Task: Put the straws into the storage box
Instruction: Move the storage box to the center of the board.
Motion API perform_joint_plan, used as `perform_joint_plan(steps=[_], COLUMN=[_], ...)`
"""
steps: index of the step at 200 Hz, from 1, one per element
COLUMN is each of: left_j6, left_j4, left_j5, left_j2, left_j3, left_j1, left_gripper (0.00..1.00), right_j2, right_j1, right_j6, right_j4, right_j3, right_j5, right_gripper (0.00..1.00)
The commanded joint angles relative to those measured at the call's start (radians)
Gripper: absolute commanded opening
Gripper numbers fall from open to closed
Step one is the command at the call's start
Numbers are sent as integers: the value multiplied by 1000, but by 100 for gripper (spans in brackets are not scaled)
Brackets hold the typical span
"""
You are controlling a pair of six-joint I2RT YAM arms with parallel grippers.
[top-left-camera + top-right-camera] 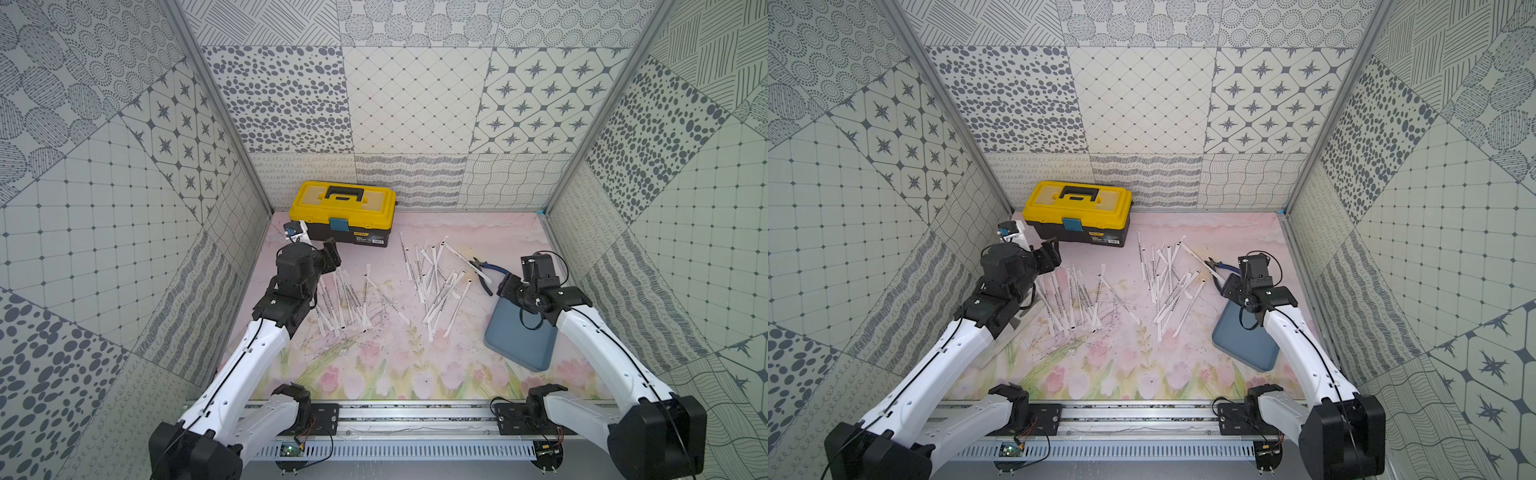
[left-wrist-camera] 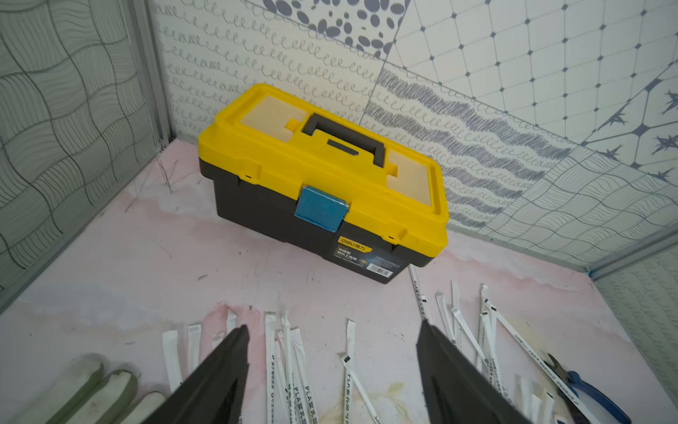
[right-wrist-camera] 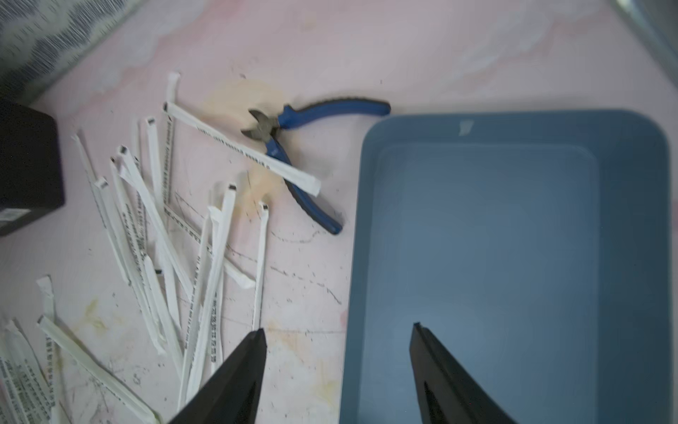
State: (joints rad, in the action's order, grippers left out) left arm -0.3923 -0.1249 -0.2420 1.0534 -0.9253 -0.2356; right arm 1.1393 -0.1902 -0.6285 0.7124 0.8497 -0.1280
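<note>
The straws, thin in white paper wrappers with dark print, lie loose on the pink floral mat in two scattered groups, a left one (image 1: 347,297) and a right one (image 1: 434,282) (image 3: 214,279). The storage box (image 1: 519,345) (image 1: 1246,345) (image 3: 513,257), a shallow blue-grey tray, sits at the right and holds nothing. My left gripper (image 1: 332,253) (image 2: 334,330) hovers open over the far ends of the left group (image 2: 296,391). My right gripper (image 1: 505,286) (image 3: 339,330) hangs open above the tray's left rim, one finger over the mat and one over the tray. Neither holds anything.
Blue-handled pliers (image 1: 484,272) (image 3: 293,147) lie between the right straws and the tray, with one straw across them. A yellow-lidded black toolbox (image 1: 345,208) (image 2: 323,176) stands at the back left. A pale glove-like thing (image 2: 91,385) lies by the left wall.
</note>
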Motion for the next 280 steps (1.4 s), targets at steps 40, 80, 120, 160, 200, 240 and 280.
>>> perform_joint_plan(steps=[40, 80, 120, 160, 200, 240, 280], left_j6=[-131, -152, -107, -98, -91, -89, -76], left_j4=[-264, -176, -191, -155, -143, -153, -188], left_j5=[68, 158, 195, 205, 213, 201, 181], left_j2=[270, 359, 401, 393, 396, 380, 351], left_j3=[-94, -110, -137, -127, -121, -109, -108], left_j1=[-412, -458, -458, -457, -455, -449, -424], left_gripper=[69, 52, 32, 31, 31, 31, 31], right_j2=[219, 322, 221, 172, 306, 447, 466], right_j1=[-92, -94, -179, -408, -603, -664, -666], right_j6=[-90, -75, -139, -267, -263, -185, -151], right_j4=[-34, -136, -30, 49, 26, -18, 21], right_j3=[-28, -75, -146, -179, -127, -18, 52], right_j5=[-53, -6, 51, 114, 149, 114, 142], right_gripper=[57, 34, 11, 1, 1, 1, 18])
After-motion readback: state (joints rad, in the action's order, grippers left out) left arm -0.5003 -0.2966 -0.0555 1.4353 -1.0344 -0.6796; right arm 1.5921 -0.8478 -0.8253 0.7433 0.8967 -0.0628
